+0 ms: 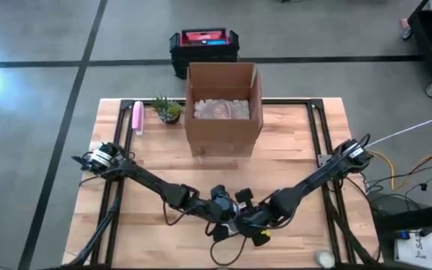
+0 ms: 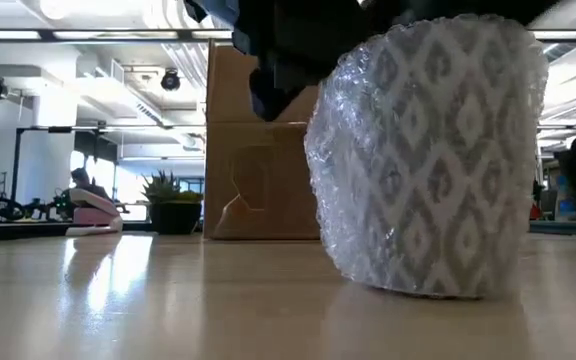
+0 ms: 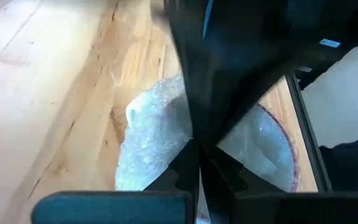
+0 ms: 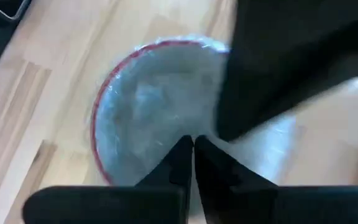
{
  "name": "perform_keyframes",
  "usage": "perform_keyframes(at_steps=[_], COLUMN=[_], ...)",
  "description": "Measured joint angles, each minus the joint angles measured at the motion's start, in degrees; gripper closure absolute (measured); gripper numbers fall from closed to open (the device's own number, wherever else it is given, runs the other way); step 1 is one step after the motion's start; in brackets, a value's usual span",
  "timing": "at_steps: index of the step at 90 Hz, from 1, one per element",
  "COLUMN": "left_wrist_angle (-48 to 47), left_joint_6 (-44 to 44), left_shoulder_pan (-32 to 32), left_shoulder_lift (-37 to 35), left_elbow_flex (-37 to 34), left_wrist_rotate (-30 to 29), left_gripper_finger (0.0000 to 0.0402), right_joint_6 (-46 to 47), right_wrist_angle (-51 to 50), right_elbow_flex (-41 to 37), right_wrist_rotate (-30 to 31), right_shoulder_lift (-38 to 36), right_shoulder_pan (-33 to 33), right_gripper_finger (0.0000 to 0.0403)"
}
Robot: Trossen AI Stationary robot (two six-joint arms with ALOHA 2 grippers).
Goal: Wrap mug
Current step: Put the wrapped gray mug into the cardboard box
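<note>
Bubble-wrapped mug (image 2: 433,160) upright — diamond pattern, red rim.

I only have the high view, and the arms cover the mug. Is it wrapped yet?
Observer: Yes. The low view shows bubble wrap around the side of the mug.
Operator: Is it upright?
Observer: Yes, it stands on the table.
Operator: Are the grippers open?
Observer: No. The wrist views show the left gripper and the right gripper both shut, over the mug's wrapped top.
</note>
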Motion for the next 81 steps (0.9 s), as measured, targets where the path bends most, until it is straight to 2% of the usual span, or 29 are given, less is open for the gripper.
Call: perform_keyframes(at_steps=[12,25,41,58,72,81], left_wrist_angle=[-0.32,-0.09,1.13,1.17,1.28,1.64], left_joint_6=[-0.03,-0.03,-0.03,0.02,0.06,0.08], left_shoulder_pan=[0.11,0.11,0.11,0.00,0.15,0.28], left_shoulder_lift=[0.09,0.12,0.13,0.13,0.13,0.13], left_elbow_flex=[-0.02,-0.09,-0.15,-0.15,-0.15,-0.17], left_wrist_rotate=[0.61,0.67,0.70,0.82,0.80,0.83], left_gripper_finger=[0.0402,0.0402,0.0402,0.0402,0.0402,0.0402], right_joint_6=[0.84,2.68,2.77,0.43,0.71,0.69], right_wrist_angle=[-7.79,-11.44,-0.53,8.55,12.76,14.98], right_elbow_flex=[2.30,-1.21,-9.35,-9.19,-10.29,-11.34], right_wrist_rotate=[1.42,6.09,3.80,4.27,-0.42,-1.12], right_shoulder_lift=[-3.61,-5.28,-5.64,-6.89,-5.43,-2.73], right_shoulder_pan=[-0.20,-0.72,-0.73,0.30,0.37,0.36], right_gripper_finger=[0.0401,0.0401,0.0401,0.0401,0.0401,0.0401])
